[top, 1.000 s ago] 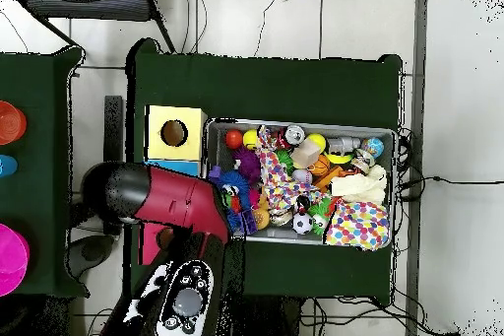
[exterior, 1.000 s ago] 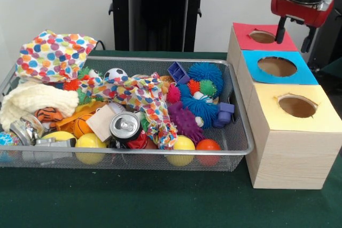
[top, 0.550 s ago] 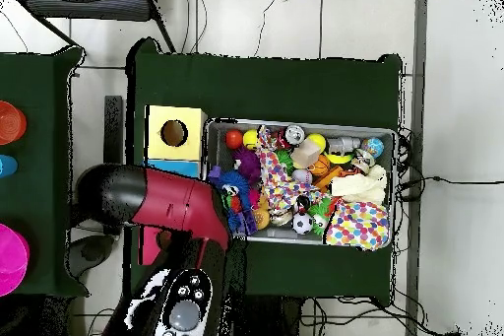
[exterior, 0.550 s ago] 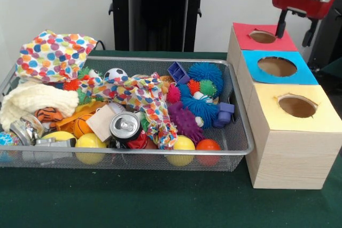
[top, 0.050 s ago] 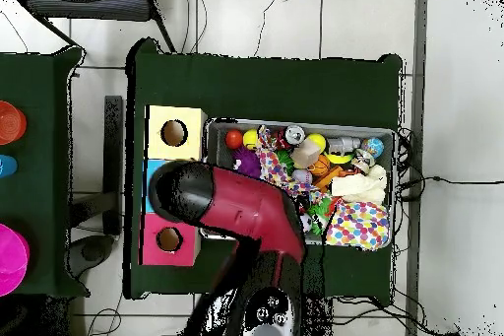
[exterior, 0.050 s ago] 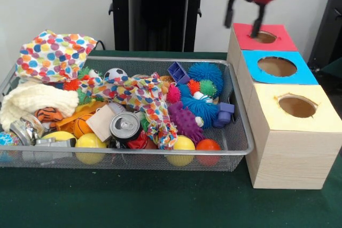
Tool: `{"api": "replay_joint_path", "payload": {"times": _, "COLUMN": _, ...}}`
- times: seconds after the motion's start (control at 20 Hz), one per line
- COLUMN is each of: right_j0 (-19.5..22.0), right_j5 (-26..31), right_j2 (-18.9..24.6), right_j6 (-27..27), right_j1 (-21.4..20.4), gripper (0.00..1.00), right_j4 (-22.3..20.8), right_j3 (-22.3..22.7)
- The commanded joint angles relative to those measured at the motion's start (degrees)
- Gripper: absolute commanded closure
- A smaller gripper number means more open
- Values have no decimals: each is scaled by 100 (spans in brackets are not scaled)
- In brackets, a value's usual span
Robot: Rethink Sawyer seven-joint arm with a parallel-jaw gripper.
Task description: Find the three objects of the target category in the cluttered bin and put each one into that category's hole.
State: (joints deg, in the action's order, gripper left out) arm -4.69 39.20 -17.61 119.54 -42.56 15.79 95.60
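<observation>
Hand (exterior, 0.050 s ago: 244, 13): two dark fingers spread apart, nothing between them, hanging at the top of the front view over the near-left edge of the red-topped box (exterior, 0.050 s ago: 260, 38), one fingertip at the rim of its hole.

Counted, working outward from the hand:
- 3 wooden boxes in a row, 1 round hole each: red-topped right under the hand, blue-topped box (exterior, 0.050 s ago: 278, 67) next, yellow-topped box (exterior, 0.050 s ago: 291, 132) farthest out.
- 1 wire mesh bin (exterior, 0.050 s ago: 235, 142) beside the boxes, down and to the side of the hand, on the green tabletop (exterior, 0.050 s ago: 160, 201).
- Bin end nearest the hand: 2 blue spiky balls (exterior, 0.050 s ago: 206, 72), 1 green spiky ball (exterior, 0.050 s ago: 208, 87), 1 pink spiky ball (exterior, 0.050 s ago: 173, 94), 1 purple knobbly toy (exterior, 0.050 s ago: 185, 121), 2 purple plastic blocks (exterior, 0.050 s ago: 178, 71).
- Mid bin: 1 dotted cloth strip (exterior, 0.050 s ago: 140, 95), 1 soda can (exterior, 0.050 s ago: 125, 126) with top facing camera, 1 soccer-pattern ball (exterior, 0.050 s ago: 115, 73), 1 small wooden block (exterior, 0.050 s ago: 102, 122).
- Front row: 3 yellow balls (exterior, 0.050 s ago: 183, 144), 1 orange-red ball (exterior, 0.050 s ago: 208, 145).
- Far end from the hand: 1 polka-dot cloth (exterior, 0.050 s ago: 53, 54), 1 cream knit cloth (exterior, 0.050 s ago: 35, 100), 1 small basketball (exterior, 0.050 s ago: 82, 125).

No readable writing or brand anywhere; can top shows no legible text.

Overhead view: red arm (top, 0.050 s ago: 246, 216) crosses the bin's corner and covers the blue-topped box.
</observation>
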Motion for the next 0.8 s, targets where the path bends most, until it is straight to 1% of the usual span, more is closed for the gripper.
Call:
{"api": "replay_joint_path", "payload": {"times": 0.05, "right_j0": 638, "right_j5": -892, "right_j2": 731, "right_j6": -843, "right_j1": -139, "gripper": 0, "right_j4": -675, "right_j3": 722}}
{"api": "replay_joint_path", "payload": {"times": 0.2, "right_j0": 1035, "right_j5": -1094, "right_j2": 989, "right_j6": -1011, "right_j1": -34, "gripper": 0, "right_j4": -967, "right_j3": 666}}
{"api": "replay_joint_path", "payload": {"times": 0.35, "right_j0": 1272, "right_j5": -1170, "right_j2": 1163, "right_j6": -1037, "right_j1": 11, "gripper": 0, "right_j4": -1225, "right_j3": 649}}
{"api": "replay_joint_path", "payload": {"times": 0.4, "right_j0": 1380, "right_j5": -1170, "right_j2": 1225, "right_j6": -1082, "right_j1": 105, "gripper": 0, "right_j4": -1304, "right_j3": 529}}
{"api": "replay_joint_path", "payload": {"times": 0.65, "right_j0": 1831, "right_j5": -1106, "right_j2": 1464, "right_j6": -1195, "right_j1": 145, "gripper": 0, "right_j4": -1788, "right_j3": 294}}
{"api": "replay_joint_path", "payload": {"times": 0.8, "right_j0": 2167, "right_j5": -1180, "right_j2": 1730, "right_j6": -1318, "right_j1": 213, "gripper": 0, "right_j4": -2050, "right_j3": 147}}
